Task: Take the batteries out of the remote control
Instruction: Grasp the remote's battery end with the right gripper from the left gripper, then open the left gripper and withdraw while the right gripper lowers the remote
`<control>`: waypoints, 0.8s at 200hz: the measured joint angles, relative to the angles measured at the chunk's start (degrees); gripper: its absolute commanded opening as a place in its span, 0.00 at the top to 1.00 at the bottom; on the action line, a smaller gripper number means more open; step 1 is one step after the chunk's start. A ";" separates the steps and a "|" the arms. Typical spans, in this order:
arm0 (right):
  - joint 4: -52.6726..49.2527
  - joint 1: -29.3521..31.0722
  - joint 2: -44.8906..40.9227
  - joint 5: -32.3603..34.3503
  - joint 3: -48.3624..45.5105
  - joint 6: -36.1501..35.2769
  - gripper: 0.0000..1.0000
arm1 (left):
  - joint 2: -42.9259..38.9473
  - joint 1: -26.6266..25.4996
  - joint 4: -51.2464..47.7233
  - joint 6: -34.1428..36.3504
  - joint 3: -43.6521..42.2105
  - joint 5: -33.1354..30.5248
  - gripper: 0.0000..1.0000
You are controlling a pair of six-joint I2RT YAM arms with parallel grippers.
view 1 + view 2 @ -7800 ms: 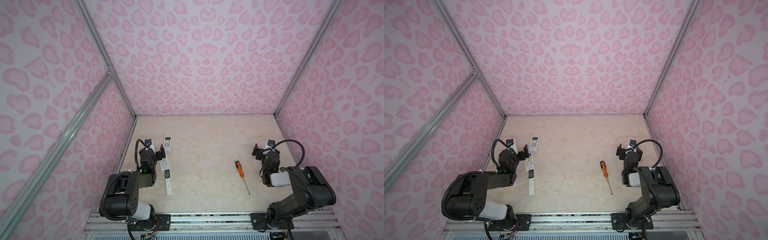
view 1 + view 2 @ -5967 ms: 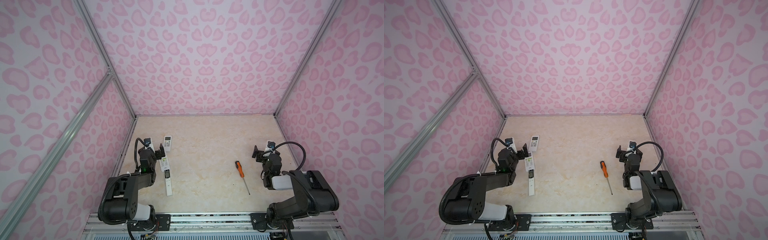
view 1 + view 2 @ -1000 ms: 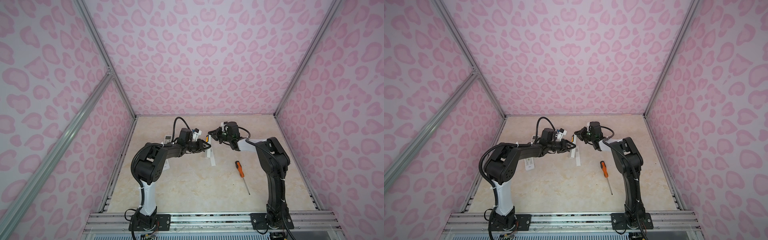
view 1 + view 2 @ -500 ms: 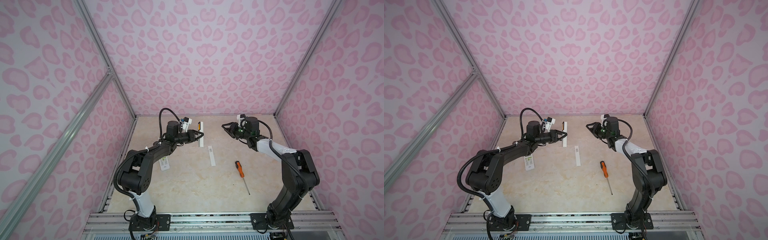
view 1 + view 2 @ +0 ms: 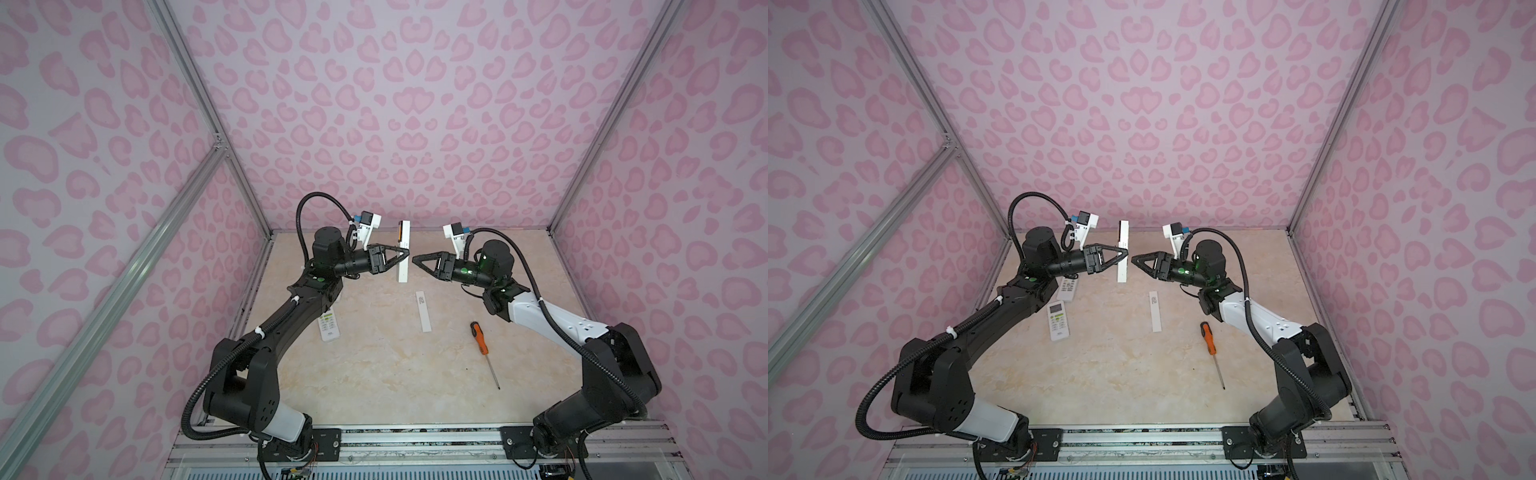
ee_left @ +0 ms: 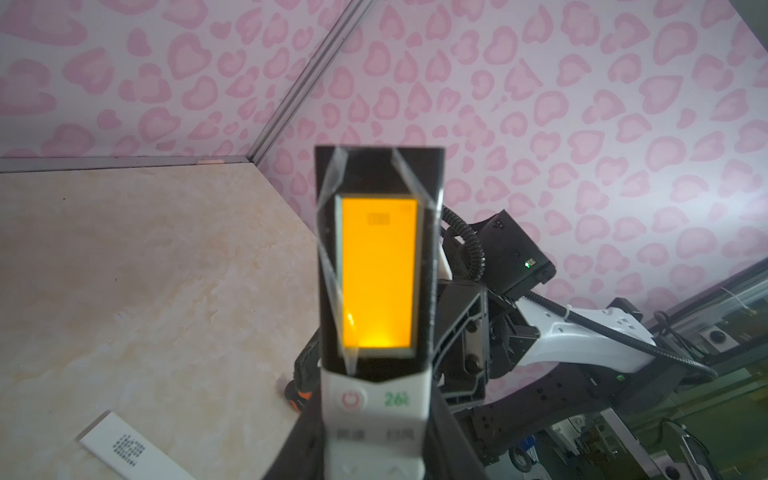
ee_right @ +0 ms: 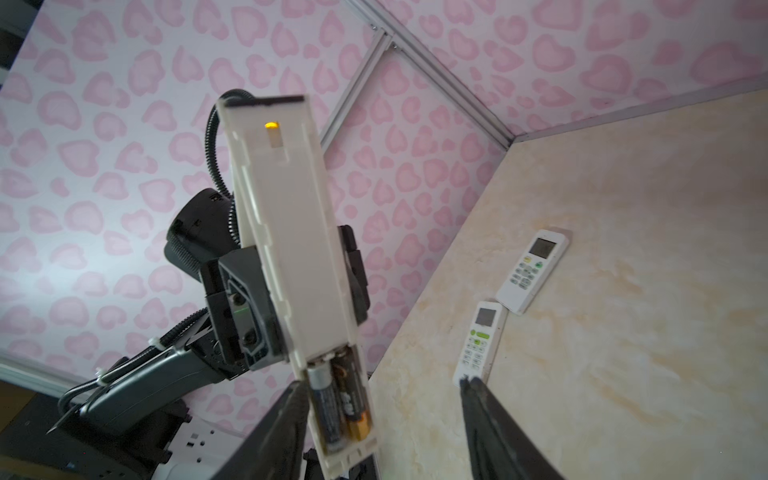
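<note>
The remote control (image 5: 403, 272), batteries (image 7: 340, 405) exposed, is clamped upright by the left fingers (image 6: 455, 444). At its 3 o'clock, the empty right fingers (image 7: 494, 432) have been opened and brought closer.

I grip the remote control (image 5: 402, 272) across its middle with my left gripper (image 5: 401, 257). It is long, slim and white, and stands upright in the air, seen edge-on in the upper middle of both top views. Its face glows orange toward the top end. The back lies open at the lower end. There the batteries (image 7: 332, 409), two black cells, sit side by side lengthwise. One shows a gold end, the other a grey metal cap.
</note>
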 measured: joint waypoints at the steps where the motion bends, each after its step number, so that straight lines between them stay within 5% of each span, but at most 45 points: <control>1: 0.11 0.09 0.00 -0.04 0.07 0.04 0.37 | -0.02 0.00 -0.02 -0.09 0.02 0.00 0.97; 66: 6.21 5.51 -0.42 -2.45 2.19 1.29 0.38 | -3.87 -1.38 -0.76 -4.24 1.31 0.31 0.96; 160: 14.49 5.81 1.01 -4.17 1.38 6.80 0.88 | -6.60 -1.55 0.04 -7.13 0.57 0.28 0.91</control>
